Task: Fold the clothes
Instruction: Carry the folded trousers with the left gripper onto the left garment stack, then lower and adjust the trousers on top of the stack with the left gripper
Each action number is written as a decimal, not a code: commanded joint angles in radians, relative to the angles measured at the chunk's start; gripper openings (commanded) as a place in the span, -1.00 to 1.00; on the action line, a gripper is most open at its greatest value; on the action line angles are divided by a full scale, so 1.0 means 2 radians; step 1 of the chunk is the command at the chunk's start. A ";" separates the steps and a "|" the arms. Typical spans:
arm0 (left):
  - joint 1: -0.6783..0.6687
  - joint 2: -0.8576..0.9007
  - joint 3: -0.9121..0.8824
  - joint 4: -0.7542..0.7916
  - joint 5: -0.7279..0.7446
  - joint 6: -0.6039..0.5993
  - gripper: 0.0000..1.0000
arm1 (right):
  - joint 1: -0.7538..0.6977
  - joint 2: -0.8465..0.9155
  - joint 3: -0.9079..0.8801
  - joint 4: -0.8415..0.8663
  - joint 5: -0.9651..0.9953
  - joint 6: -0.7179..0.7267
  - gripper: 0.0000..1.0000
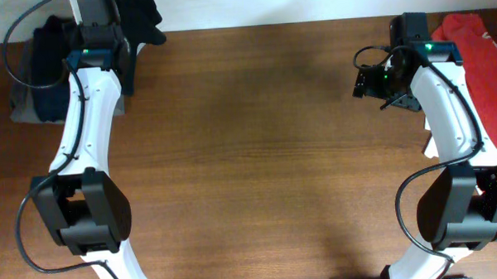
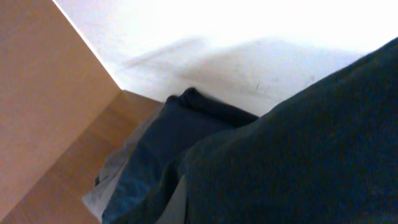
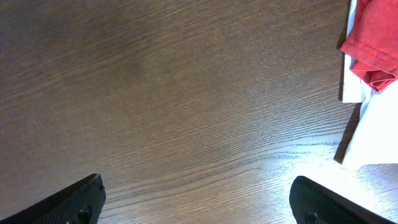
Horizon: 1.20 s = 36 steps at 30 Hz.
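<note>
A dark wood-grain table (image 1: 257, 147) takes up nearly everything in front of me. Past its far edge at 12 o'clock runs a bright white surface (image 1: 269, 4). Light glosses the grain toward 3 o'clock.

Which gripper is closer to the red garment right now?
Right. The right gripper hovers over bare table beside the red garment; the left gripper is across the table, at the dark clothes.
</note>
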State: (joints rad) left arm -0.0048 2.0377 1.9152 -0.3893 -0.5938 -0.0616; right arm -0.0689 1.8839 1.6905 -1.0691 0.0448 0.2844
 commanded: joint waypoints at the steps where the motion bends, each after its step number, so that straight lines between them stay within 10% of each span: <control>1: -0.001 -0.033 0.019 -0.018 -0.016 -0.055 -0.98 | 0.001 -0.005 0.007 0.000 0.006 0.000 0.97; 27: 0.134 0.133 0.019 0.178 0.104 0.045 -0.95 | 0.001 -0.005 0.007 0.000 0.006 0.001 0.97; 29: 0.135 0.134 0.019 0.188 0.121 0.071 0.86 | 0.001 -0.005 0.007 0.000 0.006 0.001 0.97; 36: 0.149 0.131 0.019 0.142 0.101 0.071 0.96 | 0.001 -0.005 0.007 0.000 0.006 0.001 0.97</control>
State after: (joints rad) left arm 0.2806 2.2986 1.9285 -0.0677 -0.3775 0.0616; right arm -0.0689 1.8839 1.6909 -1.0691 0.0448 0.2848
